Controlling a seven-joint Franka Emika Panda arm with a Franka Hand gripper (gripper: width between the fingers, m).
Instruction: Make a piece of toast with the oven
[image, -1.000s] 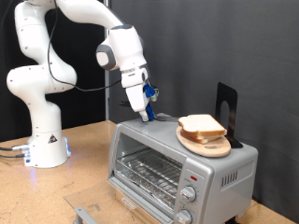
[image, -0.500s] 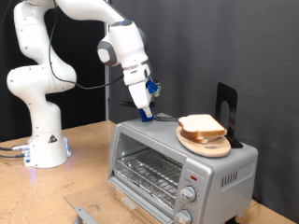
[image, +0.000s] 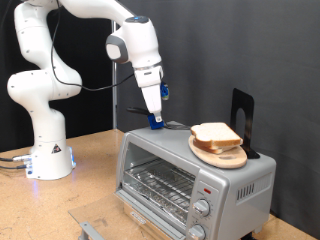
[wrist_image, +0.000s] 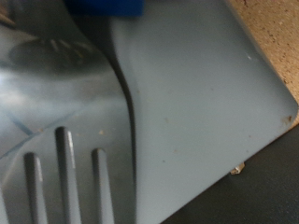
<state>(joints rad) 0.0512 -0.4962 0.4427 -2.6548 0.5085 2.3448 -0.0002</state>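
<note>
The silver-grey oven stands at the exterior view's lower right, its wire rack showing through the front. On its top a round wooden plate carries pale bread, the top slice being the piece of toast; a second slice seems to lie under it. My gripper points straight down with its fingertips at the oven top's rear left corner, well left of the plate. The fingers are open with nothing between them. The wrist view shows the grey oven top and a slotted metal piece.
A black upright stand sits on the oven top behind the plate. Two round knobs are on the oven's front right. The robot base stands on the wooden table at the left. A grey part lies at the bottom edge.
The hand has swung from a tilt to nearly upright above the oven's rear left corner; the fingertips stay at about the same spot. The bread and the plate have not moved.
</note>
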